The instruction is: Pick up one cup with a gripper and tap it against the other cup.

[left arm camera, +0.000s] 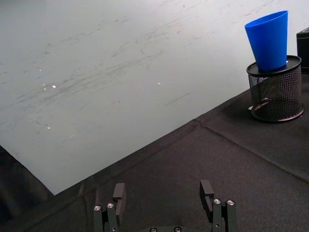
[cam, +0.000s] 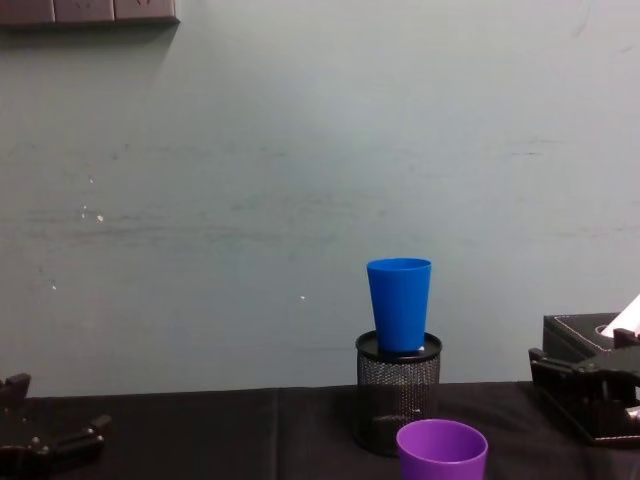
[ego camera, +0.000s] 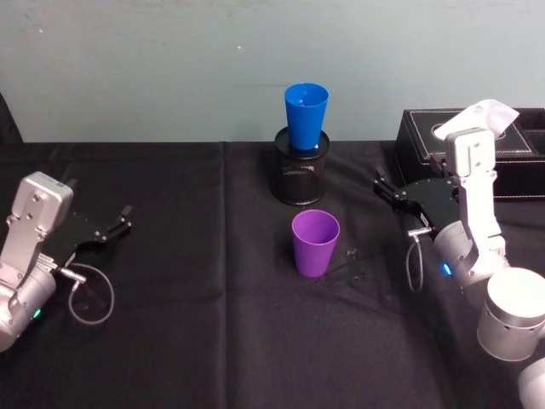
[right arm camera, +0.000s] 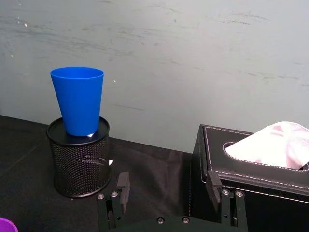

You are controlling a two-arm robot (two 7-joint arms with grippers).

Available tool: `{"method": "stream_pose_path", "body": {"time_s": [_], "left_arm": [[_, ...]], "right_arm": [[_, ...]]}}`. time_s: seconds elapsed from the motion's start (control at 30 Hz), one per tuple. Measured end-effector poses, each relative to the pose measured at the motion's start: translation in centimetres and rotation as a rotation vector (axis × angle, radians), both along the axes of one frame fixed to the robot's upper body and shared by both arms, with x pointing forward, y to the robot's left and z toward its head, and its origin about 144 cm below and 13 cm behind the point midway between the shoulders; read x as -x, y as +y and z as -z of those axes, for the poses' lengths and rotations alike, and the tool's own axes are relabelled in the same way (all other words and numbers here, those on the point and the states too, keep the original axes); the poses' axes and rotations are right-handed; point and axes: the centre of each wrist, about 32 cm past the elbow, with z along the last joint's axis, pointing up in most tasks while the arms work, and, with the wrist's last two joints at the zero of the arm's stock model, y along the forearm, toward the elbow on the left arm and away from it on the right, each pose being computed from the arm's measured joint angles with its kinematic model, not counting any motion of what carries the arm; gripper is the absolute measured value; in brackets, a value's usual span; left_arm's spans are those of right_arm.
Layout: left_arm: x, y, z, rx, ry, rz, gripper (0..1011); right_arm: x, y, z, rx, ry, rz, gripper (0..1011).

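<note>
No brand name or readable writing shows on either cup or on the arms.

The purple cup (ego camera: 315, 242) stands upright near the middle of the tabletop (ego camera: 187, 341), which is covered by a black cloth with fold creases. Just behind it, toward the far edge, a black mesh pen holder (ego camera: 300, 166) carries the blue cup (ego camera: 306, 115) upright on its top; the chest view shows the blue cup (cam: 399, 304) seated on the holder (cam: 397, 392) and the purple cup (cam: 441, 452) in front and slightly to the right, apart from both.

At the far right corner sits a black stitched tissue box (right arm camera: 251, 179) with a white tissue (right arm camera: 273, 146) rising from its slot.

The right claw (ego camera: 387, 192) hovers near the right edge, in front of the tissue box, its fingers spread and empty, well apart from the purple cup. A blue light glows on the right arm.

The left claw (ego camera: 119, 223) rests near the left edge, also spread and holding nothing; a green light glows on that arm. In its wrist view the left claw's fingers (left arm camera: 206, 191) point across bare cloth toward the wall.

Behind the tabletop runs a pale grey-green wall (cam: 250, 180) with scuffs and scratches.
</note>
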Motion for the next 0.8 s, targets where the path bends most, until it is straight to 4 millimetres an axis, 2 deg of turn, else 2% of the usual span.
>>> {"method": "stream_pose_path", "body": {"time_s": [0.8], "left_arm": [[0.0,0.0,0.0,0.0,0.0,0.0,1000]], "right_arm": [[0.0,-0.1,0.14,-0.008,-0.004,-0.004,1004]]}}
